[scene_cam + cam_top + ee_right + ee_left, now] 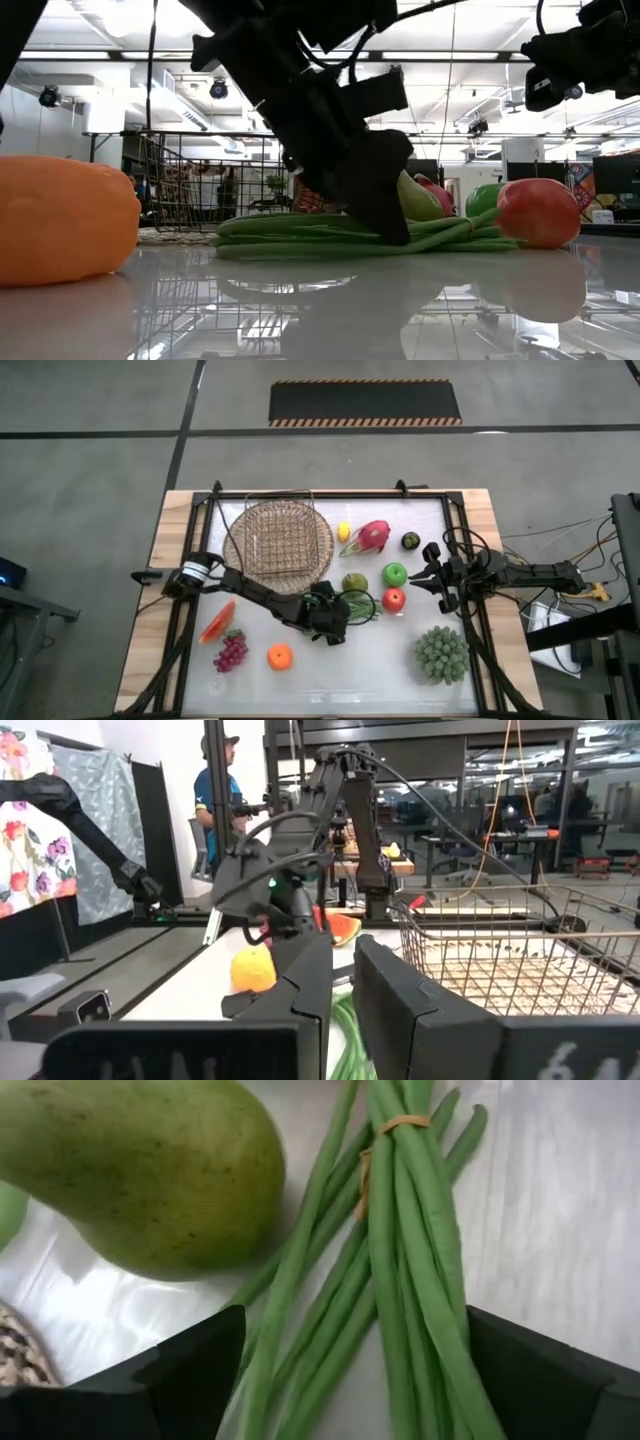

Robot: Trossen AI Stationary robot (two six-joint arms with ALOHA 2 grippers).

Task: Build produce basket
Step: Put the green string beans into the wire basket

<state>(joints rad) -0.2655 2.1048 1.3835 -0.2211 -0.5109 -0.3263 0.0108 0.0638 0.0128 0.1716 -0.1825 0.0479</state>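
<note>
Two dark arms work over a white table top. The left gripper [332,622] is lowered at the near-centre of the table onto a bundle of green beans [358,606]; in the left wrist view its two fingers [180,1380] stand wide apart on either side of the beans [400,1280], with nothing clamped between them. The beans are long, thin and bright green, tied near one end with a tan band, and lie flat on the table just beside a dull green speckled pear [150,1170].

The basket [280,543] sits toward the far left of the table: a rectangular, thin wire frame standing on a round, tan woven mat. No produce shows inside it.

The rest of the produce lies scattered: a yellow lemon [344,531] and a pink dragon fruit [370,536] beside the basket, a green apple [395,574] and a red apple [393,599] right of the beans, an orange [280,656], purple grapes [231,652] and a watermelon slice [217,624] at near left.

The right gripper [432,572] hovers above the table's right side, near the apples, its fingers spread and empty. A spiky green cluster [441,653] sits at near right.
</note>
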